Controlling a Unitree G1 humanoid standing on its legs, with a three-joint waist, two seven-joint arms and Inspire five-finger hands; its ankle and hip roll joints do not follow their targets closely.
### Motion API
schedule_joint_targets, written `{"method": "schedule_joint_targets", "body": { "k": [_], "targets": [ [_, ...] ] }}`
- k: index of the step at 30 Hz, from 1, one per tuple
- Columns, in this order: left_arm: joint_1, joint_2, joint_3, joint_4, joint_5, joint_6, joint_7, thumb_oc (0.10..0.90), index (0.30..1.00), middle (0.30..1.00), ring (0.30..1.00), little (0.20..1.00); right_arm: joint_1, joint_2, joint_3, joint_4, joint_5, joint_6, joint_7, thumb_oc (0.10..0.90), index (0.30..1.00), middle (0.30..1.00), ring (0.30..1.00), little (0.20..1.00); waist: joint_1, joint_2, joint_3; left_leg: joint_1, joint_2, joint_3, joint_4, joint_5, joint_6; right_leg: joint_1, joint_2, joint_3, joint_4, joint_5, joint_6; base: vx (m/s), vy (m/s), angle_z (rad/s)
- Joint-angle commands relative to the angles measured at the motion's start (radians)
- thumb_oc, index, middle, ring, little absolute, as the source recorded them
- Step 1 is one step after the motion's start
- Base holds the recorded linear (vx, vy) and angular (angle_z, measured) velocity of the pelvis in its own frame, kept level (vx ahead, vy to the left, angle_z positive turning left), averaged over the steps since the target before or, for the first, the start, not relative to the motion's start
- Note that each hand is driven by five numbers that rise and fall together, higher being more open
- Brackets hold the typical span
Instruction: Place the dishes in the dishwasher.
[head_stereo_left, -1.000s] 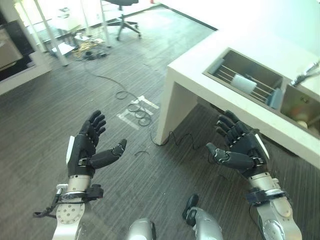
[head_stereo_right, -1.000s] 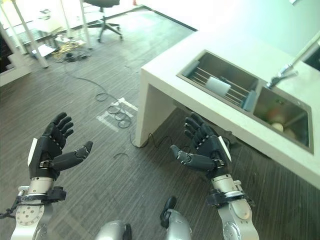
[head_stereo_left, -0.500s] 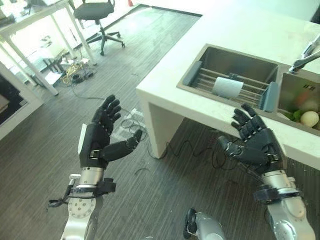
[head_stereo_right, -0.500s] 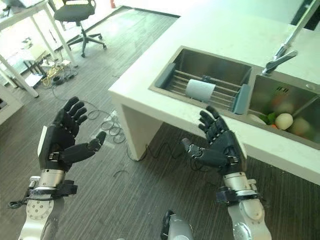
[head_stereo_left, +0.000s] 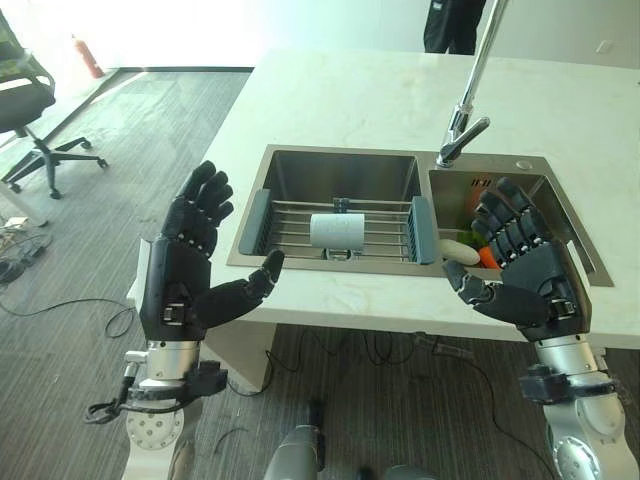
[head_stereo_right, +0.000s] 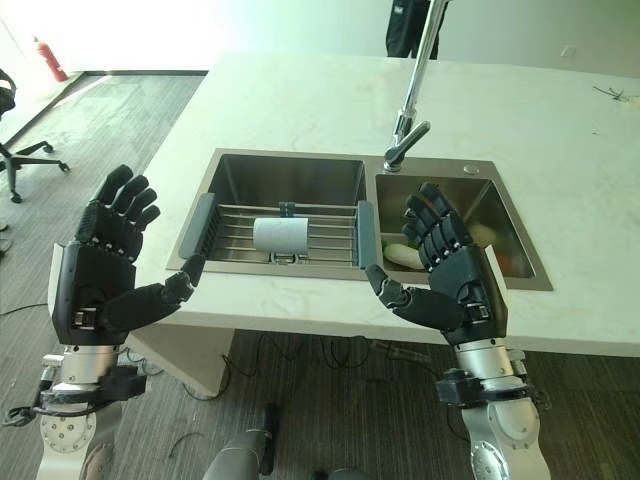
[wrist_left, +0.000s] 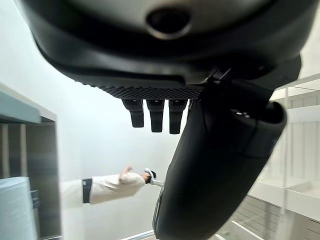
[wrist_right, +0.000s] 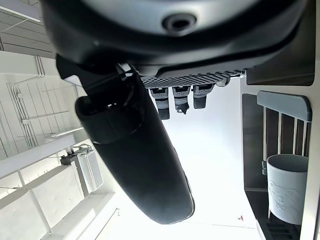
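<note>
I have both hands raised in front of the worktop (head_stereo_left: 350, 100), and nothing is taken yet. My left hand (head_stereo_left: 185, 275) hangs before the left end of the sink (head_stereo_left: 300, 170), fingers straight and spread, thumb out to the side, holding nothing. My right hand (head_stereo_left: 525, 275) is in the same posture before the right basin (head_stereo_left: 560, 215), also empty.

The dish I see is a pale cup (head_stereo_left: 338, 231), lying on its side on the wire rack (head_stereo_left: 290, 225) that spans the left basin. In the right basin, some vegetables (head_stereo_left: 470, 250) lie near the divider, partly hidden behind my right hand. The tap (head_stereo_left: 470, 100) stands between the two basins.

So I judge the task is at its very start: the approach to the first dish. I do not see the dishwasher from here. For the next move, I think one hand must go forward and down over the sink edge to the cup and close around its body. The left hand seems a little nearer, but the rack's end piece (head_stereo_left: 424, 230) is near the path.
</note>
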Motion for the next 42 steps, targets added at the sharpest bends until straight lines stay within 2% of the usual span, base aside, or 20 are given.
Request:
{"method": "schedule_joint_targets", "body": {
  "k": [1,11,13,14,15,17,18,19,20,21,22,24,26,30,33,35,36,37,38,42],
  "targets": [
    [-0.081,0.051,0.052,-0.136,0.000,-0.091,-0.005,0.800,0.900,0.900,0.900,0.900,-0.093,0.013,-0.064,-0.120,0.004,-0.066,0.026,0.800,0.900,0.900,0.900,0.900,0.035,-0.015,-0.051,0.099,-0.006,0.001,0.013,-0.131,-0.031,-0.111,-0.085,-0.060,0.030,0.012,0.119,0.18,0.167,-0.09],
    [-0.131,0.085,0.021,-0.135,0.048,-0.091,-0.050,0.800,0.900,0.900,0.900,0.900,-0.133,0.049,-0.018,-0.098,-0.041,-0.058,-0.018,0.800,0.900,0.900,0.900,0.900,0.049,-0.021,-0.056,0.143,-0.021,0.025,0.013,-0.174,0.031,-0.074,-0.120,-0.113,0.030,0.043,0.140,0.11,0.133,-0.02],
    [-0.126,0.089,0.028,-0.136,0.007,-0.110,-0.051,0.800,0.900,0.900,0.900,0.900,-0.137,0.054,-0.009,-0.096,-0.050,-0.050,-0.018,0.800,0.900,0.900,0.900,0.900,0.049,-0.015,-0.061,0.146,-0.029,0.006,0.013,-0.179,0.046,-0.051,-0.105,-0.119,0.030,0.106,0.152,0.17,0.187,-0.19],
    [-0.121,0.086,0.038,-0.134,-0.025,-0.123,-0.068,0.800,0.900,0.900,0.900,0.900,-0.138,0.060,-0.001,-0.094,-0.070,-0.048,-0.016,0.800,0.900,0.900,0.900,0.900,0.045,-0.005,-0.056,0.153,-0.032,-0.013,0.013,-0.184,0.055,-0.065,-0.094,-0.113,0.084,0.152,0.160,0.15,0.204,-0.21],
    [-0.120,0.081,0.039,-0.132,-0.024,-0.131,-0.067,0.800,0.900,0.900,0.900,0.900,-0.137,0.065,0.008,-0.094,-0.079,-0.049,-0.015,0.800,0.900,0.900,0.900,0.900,0.040,0.000,-0.050,0.158,-0.034,-0.024,0.013,-0.188,0.061,-0.097,-0.095,-0.106,0.170,0.170,0.160,0.10,0.164,-0.12],
    [-0.133,0.073,0.033,-0.125,0.010,-0.117,-0.051,0.800,0.900,0.900,0.900,0.900,-0.144,0.073,0.023,-0.083,-0.089,-0.044,-0.012,0.800,0.900,0.900,0.900,0.900,0.041,-0.002,-0.046,0.161,-0.035,-0.023,0.013,-0.193,0.062,-0.146,-0.122,-0.118,0.225,0.180,0.153,0.06,0.048,-0.05],
    [-0.139,0.075,0.028,-0.126,0.022,-0.104,-0.044,0.800,0.900,0.900,0.900,0.900,-0.148,0.073,0.027,-0.079,-0.089,-0.042,-0.013,0.800,0.900,0.900,0.900,0.900,0.043,-0.003,-0.046,0.160,-0.033,-0.020,0.013,-0.193,0.060,-0.148,-0.130,-0.128,0.214,0.177,0.149,0.10,-0.225,-0.17],
    [-0.162,0.091,0.014,-0.119,0.033,-0.045,-0.078,0.800,0.900,0.900,0.900,0.900,-0.157,0.064,0.027,-0.061,-0.047,-0.048,0.008,0.800,0.900,0.900,0.900,0.900,0.051,-0.010,-0.048,0.165,-0.007,0.006,0.013,-0.201,0.039,-0.120,-0.200,-0.180,0.030,0.186,0.152,0.09,-0.235,-0.35],
    [-0.162,0.092,0.014,-0.118,0.032,-0.042,-0.081,0.800,0.900,0.900,0.900,0.900,-0.157,0.063,0.025,-0.060,-0.044,-0.048,0.010,0.800,0.900,0.900,0.900,0.900,0.052,-0.011,-0.047,0.167,-0.006,0.009,0.013,-0.202,0.038,-0.120,-0.203,-0.179,0.030,0.183,0.153,0.11,-0.412,-0.75],
    [-0.164,0.108,0.008,-0.116,0.033,-0.009,-0.098,0.800,0.900,0.900,0.900,0.900,-0.162,0.062,0.024,-0.057,-0.021,-0.047,0.042,0.800,0.900,0.900,0.900,0.900,0.047,-0.024,-0.040,0.185,0.005,0.045,0.013,-0.218,0.028,-0.175,-0.271,-0.162,0.030,0.178,0.178,0.07,-0.259,-0.81],
    [-0.164,0.114,0.008,-0.117,0.030,-0.003,-0.100,0.800,0.900,0.900,0.900,0.900,-0.166,0.063,0.026,-0.059,-0.021,-0.043,0.053,0.800,0.900,0.900,0.900,0.900,0.040,-0.024,-0.038,0.195,0.011,0.053,0.013,-0.226,0.027,-0.197,-0.285,-0.151,0.030,0.186,0.187,0.10,-0.326,-0.76],
    [-0.167,0.121,0.006,-0.120,-0.011,0.037,-0.138,0.800,0.900,0.900,0.900,0.900,-0.167,0.061,0.027,-0.073,-0.037,-0.048,0.067,0.800,0.900,0.900,0.900,0.900,0.018,-0.027,-0.039,0.210,0.018,0.059,0.013,-0.244,0.030,-0.242,-0.270,-0.079,0.030,0.177,0.204,0.13,-0.280,-0.20],
    [-0.164,0.118,0.004,-0.127,-0.080,0.082,-0.192,0.800,0.900,0.900,0.900,0.900,-0.164,0.051,0.021,-0.086,-0.037,-0.037,0.065,0.800,0.900,0.900,0.900,0.900,0.014,-0.033,-0.049,0.211,0.023,0.069,0.013,-0.249,0.027,-0.251,-0.262,-0.072,0.030,0.161,0.210,0.13,-0.333,0.15],
    [-0.148,0.112,-0.004,-0.125,-0.156,0.098,-0.216,0.800,0.900,0.900,0.900,0.900,-0.195,0.012,0.016,-0.078,-0.014,-0.001,0.071,0.800,0.900,0.900,0.900,0.900,0.006,-0.034,-0.065,0.225,0.097,0.145,0.013,-0.240,-0.009,-0.243,-0.242,-0.106,0.030,0.121,0.198,0.09,-0.295,0.21],
    [-0.147,0.112,0.000,-0.125,-0.111,0.074,-0.223,0.800,0.900,0.900,0.900,0.900,-0.195,-0.020,-0.012,-0.085,-0.014,0.020,0.066,0.800,0.900,0.900,0.900,0.900,0.001,-0.033,-0.069,0.228,0.159,0.214,0.013,-0.200,-0.042,-0.219,-0.238,-0.145,0.030,0.105,0.171,0.05,-0.250,0.16],
    [-0.172,0.132,0.000,-0.101,-0.087,0.064,-0.278,0.800,0.900,0.900,0.900,0.900,-0.168,-0.042,-0.057,-0.093,-0.012,0.013,0.051,0.800,0.900,0.900,0.900,0.900,-0.026,-0.028,-0.062,0.221,0.220,0.297,0.013,-0.165,-0.069,-0.190,-0.250,-0.193,0.030,0.093,0.167,0.04,-0.182,1.19],
    [-0.180,0.153,0.017,-0.096,-0.091,0.047,-0.309,0.800,0.900,0.900,0.900,0.900,-0.149,-0.050,-0.088,-0.098,-0.014,0.007,0.054,0.800,0.900,0.900,0.900,0.900,-0.046,-0.015,-0.067,0.224,0.241,0.319,0.013,-0.179,-0.091,-0.174,-0.258,-0.208,0.030,0.072,0.183,-0.04,-0.002,1.84],
    [-0.181,0.179,0.039,-0.096,-0.086,0.048,-0.309,0.800,0.900,0.900,0.900,0.900,-0.147,-0.056,-0.103,-0.096,-0.016,0.014,0.064,0.800,0.900,0.900,0.900,0.900,-0.056,-0.002,-0.070,0.206,0.224,0.307,0.013,-0.164,-0.087,-0.192,-0.260,-0.211,0.030,0.089,0.175,-0.04,0.144,1.20],
    [-0.187,0.217,0.054,-0.081,-0.079,0.123,-0.347,0.800,0.900,0.900,0.900,0.900,-0.174,-0.048,-0.090,-0.091,-0.060,0.028,0.068,0.800,0.900,0.900,0.900,0.900,-0.065,0.024,-0.081,0.205,0.190,0.266,0.013,-0.185,-0.080,-0.203,-0.253,-0.180,0.030,0.088,0.177,-0.10,0.171,0.71],
    [-0.297,0.328,0.001,-0.029,-0.012,0.202,-0.349,0.800,0.900,0.900,0.900,0.900,-0.238,-0.044,-0.024,-0.077,-0.121,0.046,0.017,0.800,0.900,0.900,0.900,0.900,-0.075,0.049,-0.101,0.229,0.170,0.250,0.013,-0.212,-0.073,-0.190,-0.265,-0.167,0.030,0.093,0.198,0.01,0.137,-0.41]
  ]
}}
